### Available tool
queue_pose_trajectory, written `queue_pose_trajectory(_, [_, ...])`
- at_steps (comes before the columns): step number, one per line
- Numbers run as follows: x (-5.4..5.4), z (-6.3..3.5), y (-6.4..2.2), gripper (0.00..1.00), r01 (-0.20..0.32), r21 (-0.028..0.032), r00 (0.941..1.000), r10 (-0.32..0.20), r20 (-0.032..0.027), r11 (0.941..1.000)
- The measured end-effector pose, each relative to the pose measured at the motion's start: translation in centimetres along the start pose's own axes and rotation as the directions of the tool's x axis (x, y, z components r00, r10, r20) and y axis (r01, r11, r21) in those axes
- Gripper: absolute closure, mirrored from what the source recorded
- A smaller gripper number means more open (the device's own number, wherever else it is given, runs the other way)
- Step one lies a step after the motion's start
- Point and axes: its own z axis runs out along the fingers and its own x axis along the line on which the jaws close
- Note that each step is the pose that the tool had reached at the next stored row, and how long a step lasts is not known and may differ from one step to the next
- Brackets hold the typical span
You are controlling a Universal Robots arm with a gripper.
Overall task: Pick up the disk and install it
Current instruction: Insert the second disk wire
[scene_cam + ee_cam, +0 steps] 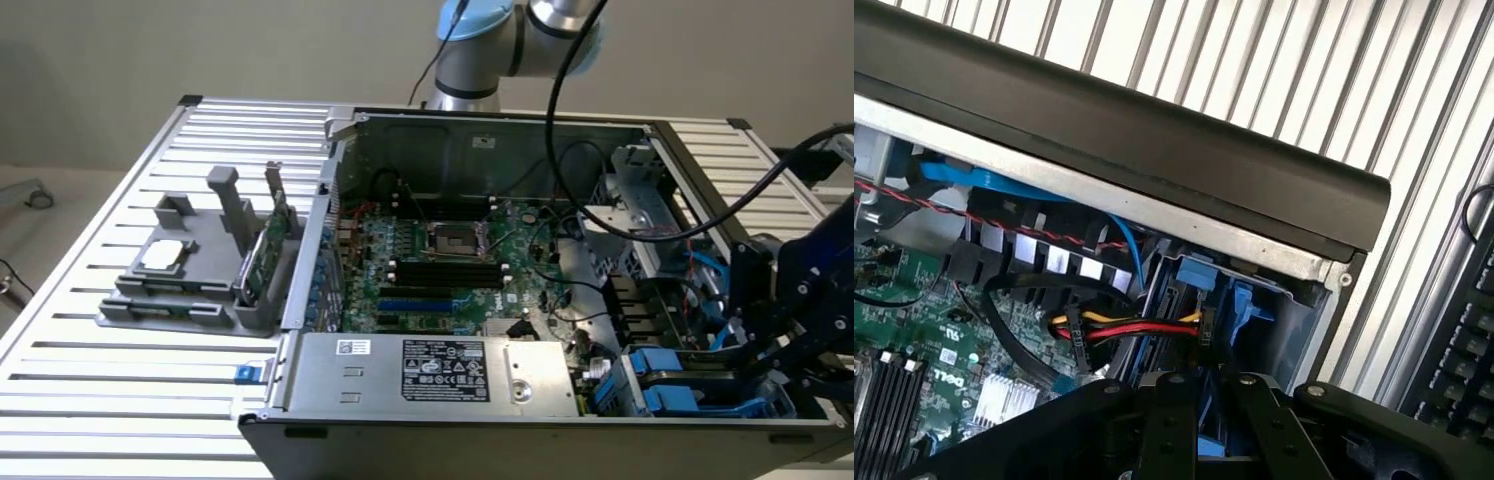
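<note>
Disk (pixel 674 388) first: all you can see of it is blue bracket plastic, sitting in the drive bay at the corner of the computer case (pixel 441 150), low in the frame on the exterior view's right. Its metal body and label are hidden, so you cannot confirm how deep it sits.

The tool (pixel 763 345) hangs just beside that bay, close against the case's side wall. The wrist view looks past the tool's black links at the same blue plastic. In neither view can you tell whether the tool is open, closed or gripping the disk, because its dark body masks the contact.

Judging from this, you are in the install step rather than the pick-up. The disk is at the bay, well apart from the grey holder (pixel 174 290) on the worktop (pixel 107 400) at the exterior view's left. A small silver chip (pixel 163 256) and a green card (pixel 274 240) sit in that holder. Whether the bracket has latched is not shown.

The next move probably calls for a straight line along the bay with no twist, since the bracket looks to have little room either side. Mind the red, yellow and black cable bundle (pixel 1134 328). It lies just beside the blue plastic and could get pinched. A blue cable (pixel 984 180) also runs near the case rim.
</note>
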Motion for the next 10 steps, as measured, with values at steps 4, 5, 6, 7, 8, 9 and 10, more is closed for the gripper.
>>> queue_pose_trajectory(4, [0.2, -1.36, -0.05, 0.82, -0.001, 0.0004, 1.0, 0.001, 0.0013, 1.0])
queue_pose_trajectory(5, [0.2, -1.58, -0.07, 0.82, -0.002, 0.0008, 1.0, 0.002, 0.0027, 1.0])
queue_pose_trajectory(6, [0.2, -1.64, -0.08, 0.82, -0.002, 0.0017, 1.0, 0.002, 0.0052, 1.0])
queue_pose_trajectory(7, [0.3, -1.63, -0.12, 0.82, -0.003, 0.0029, 1.0, 0.003, 0.0092, 1.0])
queue_pose_trajectory(8, [0.3, -1.65, -0.13, 0.82, -0.003, 0.0039, 0.9999, 0.003, 0.0126, 1.0])
queue_pose_trajectory(9, [0.3, -1.64, -0.16, 0.82, -0.004, 0.0045, 0.9999, 0.004, 0.0144, 1.0])
queue_pose_trajectory(10, [0.4, -1.62, -0.25, 0.82, -0.006, 0.0047, 0.9999, 0.006, 0.015, 1.0])
